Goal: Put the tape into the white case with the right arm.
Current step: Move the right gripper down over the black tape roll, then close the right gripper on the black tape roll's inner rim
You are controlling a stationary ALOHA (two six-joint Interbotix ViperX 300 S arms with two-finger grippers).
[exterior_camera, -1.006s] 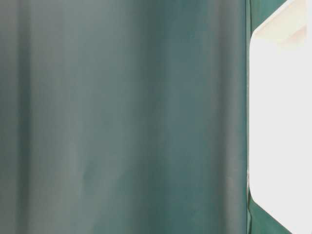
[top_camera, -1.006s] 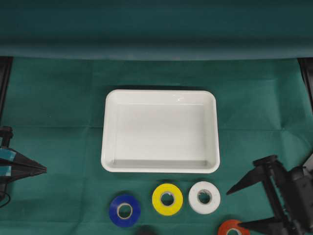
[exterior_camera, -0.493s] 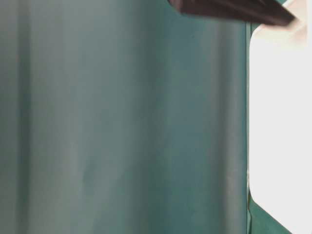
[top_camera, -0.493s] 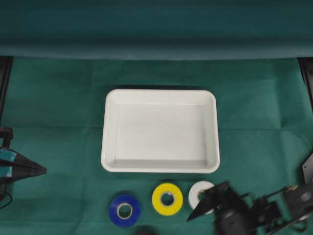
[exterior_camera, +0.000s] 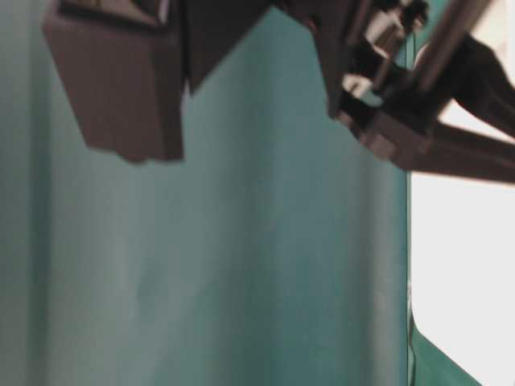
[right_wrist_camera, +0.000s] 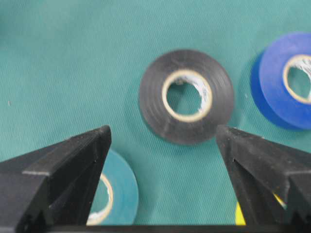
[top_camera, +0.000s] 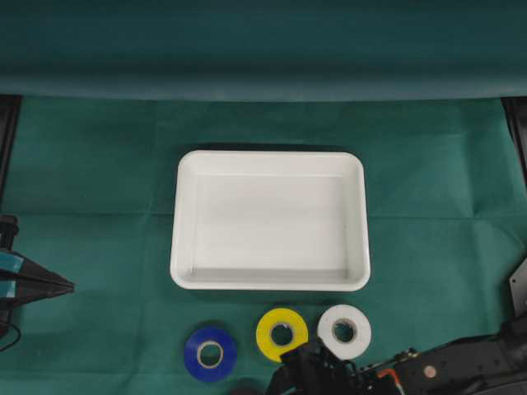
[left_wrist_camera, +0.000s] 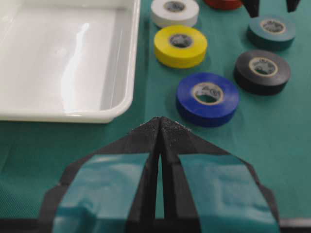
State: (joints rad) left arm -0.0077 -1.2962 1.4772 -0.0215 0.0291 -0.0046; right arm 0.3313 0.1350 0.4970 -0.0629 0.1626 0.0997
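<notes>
The right arm has swung left along the near edge, past the white roll. Its hand gapes wide, empty, above the black roll.

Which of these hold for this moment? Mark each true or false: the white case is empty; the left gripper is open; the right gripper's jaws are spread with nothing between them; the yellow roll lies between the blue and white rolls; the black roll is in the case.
1. The white case is empty. True.
2. The left gripper is open. False: its fingers are pressed together.
3. The right gripper is spread and holds nothing. True.
4. The yellow roll lies between the blue roll and the white roll. True.
5. The black roll is in the case. False: it lies on the green cloth.
</notes>
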